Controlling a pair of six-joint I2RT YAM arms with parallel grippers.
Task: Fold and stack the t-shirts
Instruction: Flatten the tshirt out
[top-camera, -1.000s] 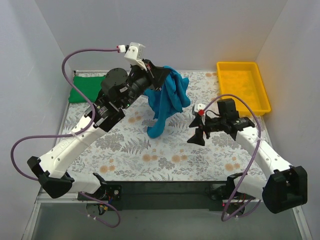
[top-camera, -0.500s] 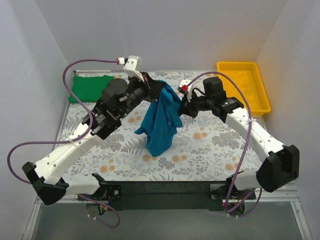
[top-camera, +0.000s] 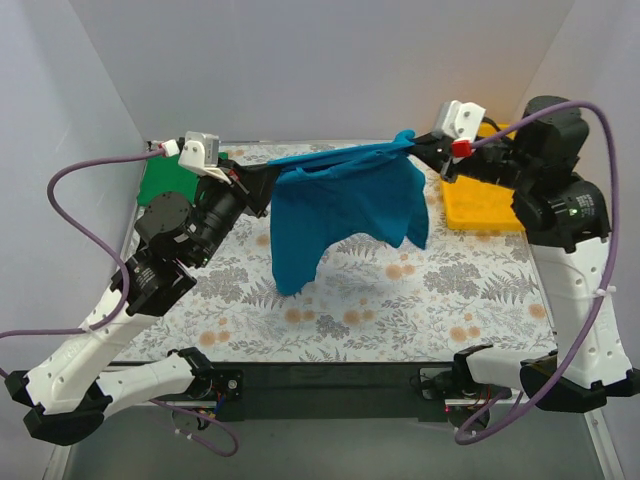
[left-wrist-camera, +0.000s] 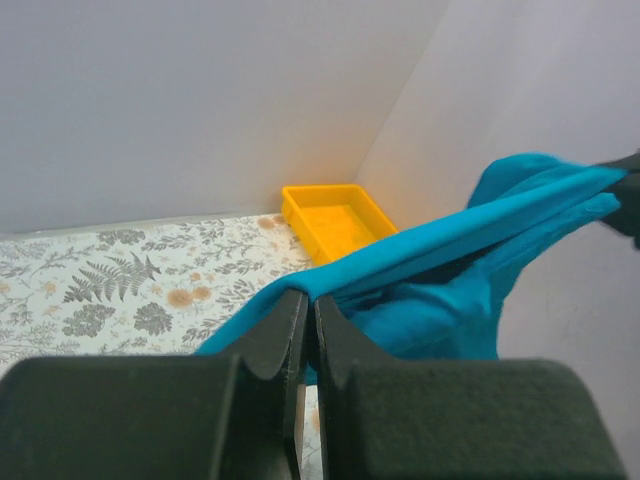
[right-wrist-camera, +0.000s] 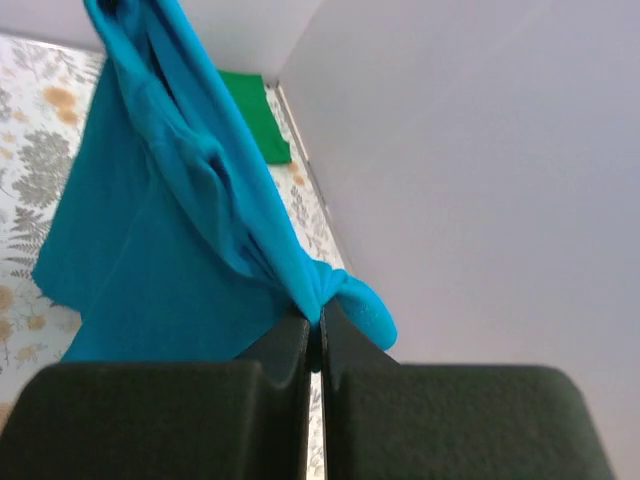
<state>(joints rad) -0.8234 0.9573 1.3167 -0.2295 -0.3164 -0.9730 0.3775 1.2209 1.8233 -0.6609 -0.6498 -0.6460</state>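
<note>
Since the earlier frames both arms have been swung apart and the right one raised; the teal shirt (top-camera: 345, 205) is now stretched between them at upper centre, hanging above the table; one end is pinched by the clenched left gripper (top-camera: 268, 176), the other by the clenched right gripper (top-camera: 416, 146); the green shirt (top-camera: 152, 186) lies upper left, seemingly folded; folding and stacking the teal one is judged still outstanding.

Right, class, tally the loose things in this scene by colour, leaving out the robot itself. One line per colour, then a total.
Teal-blue t-shirt: 1, stretched out in the air
Green t-shirt: 1, lying at the far left
Yellow tray: 1, at the far right
Total: 3
</note>
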